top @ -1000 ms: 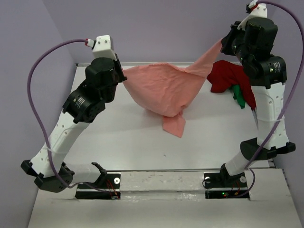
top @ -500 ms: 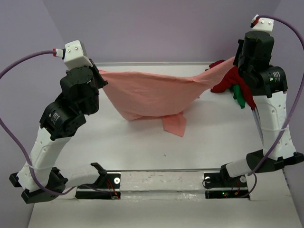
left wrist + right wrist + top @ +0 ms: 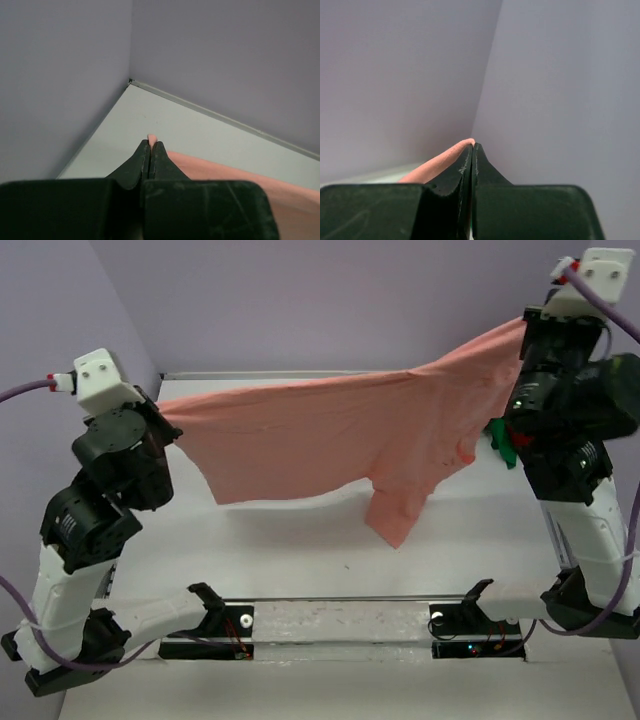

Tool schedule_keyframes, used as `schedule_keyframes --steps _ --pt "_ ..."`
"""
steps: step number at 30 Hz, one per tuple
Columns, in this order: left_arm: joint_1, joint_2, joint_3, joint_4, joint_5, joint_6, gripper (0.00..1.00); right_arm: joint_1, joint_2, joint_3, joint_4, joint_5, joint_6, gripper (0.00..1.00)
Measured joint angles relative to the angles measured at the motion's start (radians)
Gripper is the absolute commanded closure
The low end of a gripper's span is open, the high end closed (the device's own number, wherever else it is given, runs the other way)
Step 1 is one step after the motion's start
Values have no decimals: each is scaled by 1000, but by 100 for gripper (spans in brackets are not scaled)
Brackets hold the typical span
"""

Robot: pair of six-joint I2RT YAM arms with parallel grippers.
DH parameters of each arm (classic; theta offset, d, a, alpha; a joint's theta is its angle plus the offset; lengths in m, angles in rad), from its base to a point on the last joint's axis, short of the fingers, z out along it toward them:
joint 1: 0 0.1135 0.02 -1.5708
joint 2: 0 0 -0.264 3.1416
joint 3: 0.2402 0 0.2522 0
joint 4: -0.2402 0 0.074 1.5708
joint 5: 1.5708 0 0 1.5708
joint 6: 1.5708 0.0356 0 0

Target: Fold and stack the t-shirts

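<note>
Plainly, the soft salmon-pink cloth t-shirt [image 3: 330, 435] is light and limp. It keeps no shape of its own, sags wherever it is unsupported, and could probably slip out of a thin pinch if tugged hard. Its edges and corners look like the sensible places to grip, and that is where it is taken.

The left hand [image 3: 150, 150] is pressed together on one corner, with a small pink tip showing between the dark fingers. The right hand [image 3: 472, 149] pinches the opposite end in the same way and is held higher.

Between the two hands the shirt hangs spread in the air above the white table [image 3: 300, 570]. Its upper edge is drawn fairly taut and slopes up toward the right. Its lower edge droops, and one sleeve [image 3: 400, 510] dangles lowest, apparently clear of the table.

A sliver of a bright green cloth shirt [image 3: 498, 445] shows beside the right arm, past the pink one's edge.
</note>
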Motion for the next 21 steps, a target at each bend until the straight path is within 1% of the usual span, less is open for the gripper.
schedule_keyframes --steps 1,2,3,4,7,9,11,14,18,21 --pt "0 -18 5 6 -2 10 100 60 -13 -3 161 26 -149 100" --pt "0 -31 16 11 -1 19 100 97 -28 -3 294 50 -259 100" --pt "0 -41 26 19 0 26 100 113 -48 -3 360 67 -314 100" --pt "0 -50 35 27 5 31 100 119 -70 -4 406 77 -336 100" --pt "-6 -86 51 71 47 49 100 119 -141 -31 439 127 -349 100" --pt "-9 -82 68 79 65 52 100 119 -171 -52 459 135 -349 100" --pt "-10 -59 74 85 78 59 100 122 -183 -74 449 138 -314 100" --pt "-10 -20 51 98 81 79 100 126 -172 -100 353 118 -231 100" --pt "-9 39 26 105 88 97 100 131 -130 -112 150 42 -65 100" --pt "-1 80 25 109 119 98 100 132 -89 -124 53 -20 21 100"
